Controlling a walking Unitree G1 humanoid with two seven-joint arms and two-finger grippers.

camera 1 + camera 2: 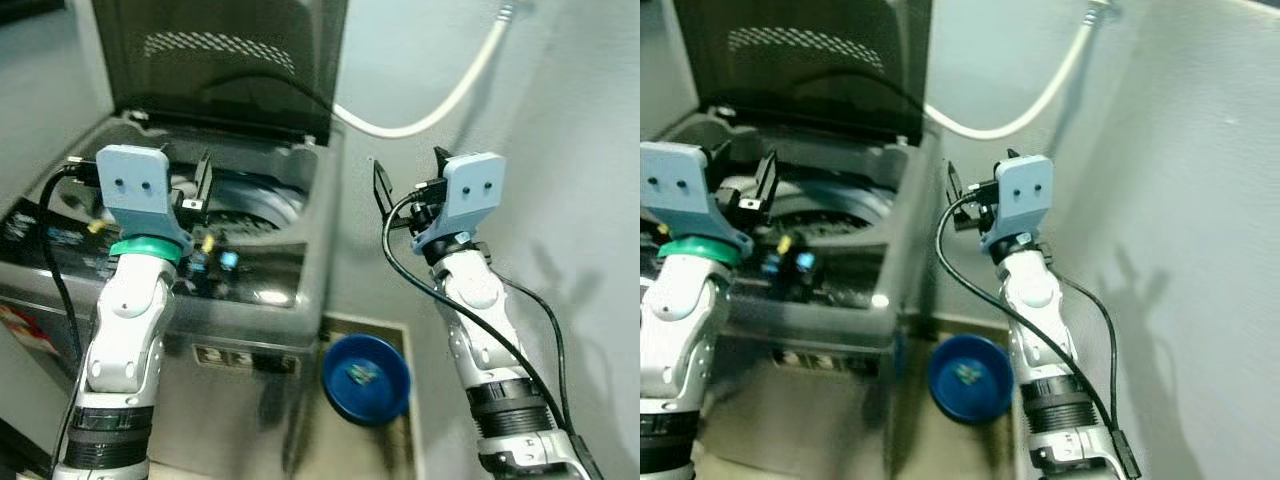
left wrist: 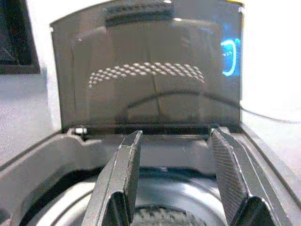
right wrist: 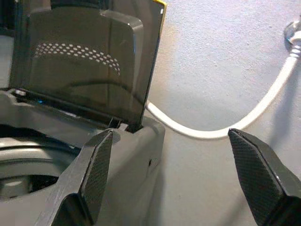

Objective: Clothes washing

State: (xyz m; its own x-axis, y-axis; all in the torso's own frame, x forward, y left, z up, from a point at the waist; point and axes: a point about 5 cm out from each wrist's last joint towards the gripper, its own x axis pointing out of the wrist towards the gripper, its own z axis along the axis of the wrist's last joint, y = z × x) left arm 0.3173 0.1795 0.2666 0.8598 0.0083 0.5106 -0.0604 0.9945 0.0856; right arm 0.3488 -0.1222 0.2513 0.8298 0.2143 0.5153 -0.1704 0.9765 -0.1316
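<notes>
We're at the washing machine, lid propped upright – drum opening sits just ahead of and below our left gripper, fingers spread, empty. Right gripper – also spread, empty – hangs off the machine's right side, toward the white hose. Left arm's nearer. No clothes visible; blue bowl on the floor.

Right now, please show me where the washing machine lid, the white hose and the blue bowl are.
washing machine lid (image 1: 225,60), left eye view, middle of the raised dark panel.
white hose (image 3: 207,132), right wrist view, lowest part of its curve against the wall.
blue bowl (image 1: 366,377), left eye view, inside of the bowl.
</notes>
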